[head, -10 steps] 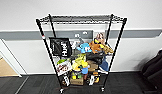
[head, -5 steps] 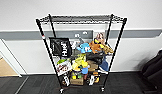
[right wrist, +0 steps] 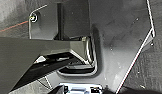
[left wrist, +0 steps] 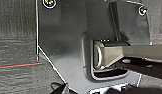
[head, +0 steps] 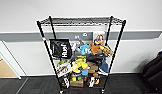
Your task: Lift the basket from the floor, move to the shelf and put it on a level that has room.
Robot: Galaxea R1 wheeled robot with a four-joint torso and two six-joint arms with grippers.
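Facing shelf (head: 80,53) | top level (head: 80,21) bare | pincer states: cannot tell | floor (head: 127,85)

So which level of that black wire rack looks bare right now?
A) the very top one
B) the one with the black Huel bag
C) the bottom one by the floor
A: the top tier of the shelf holds nothing, while toys and the black Huel bag crowd the tiers below.
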